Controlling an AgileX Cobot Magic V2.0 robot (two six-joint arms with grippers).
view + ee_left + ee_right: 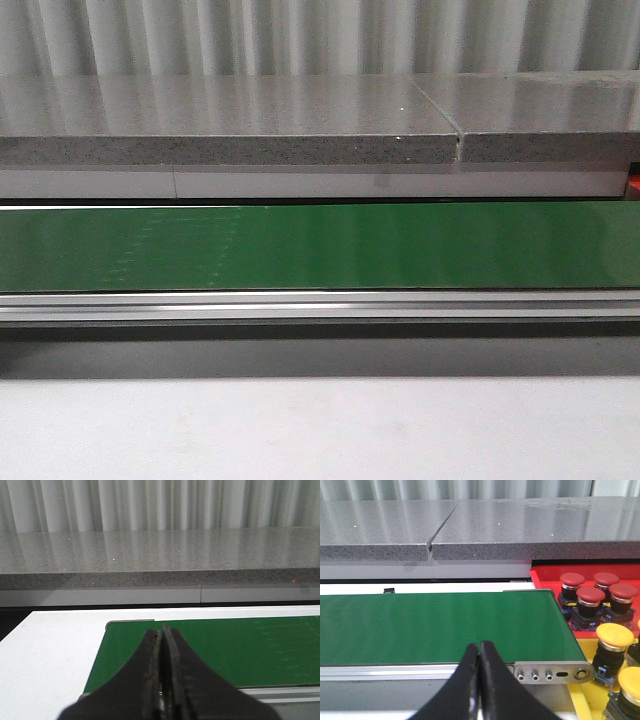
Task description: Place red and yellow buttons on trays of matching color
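Both tools, left (162, 645) and right (479, 655), are sitting pinched closed, holding nothing, over the belt (320, 247); red buttons (590, 596) and yellow buttons (615, 635) are crowding trays past its right end.

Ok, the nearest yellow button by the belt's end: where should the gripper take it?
Grip the yellow button around its black body just under the domed cap, coming from above. It stands upright, and the wide cap overhangs the narrower body. Neighbouring buttons crowd it, so side access looks tight.

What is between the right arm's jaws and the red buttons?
In the right wrist view, only bare green conveyor belt and its metal end piece lie between the shut right gripper and the red buttons in the red tray.
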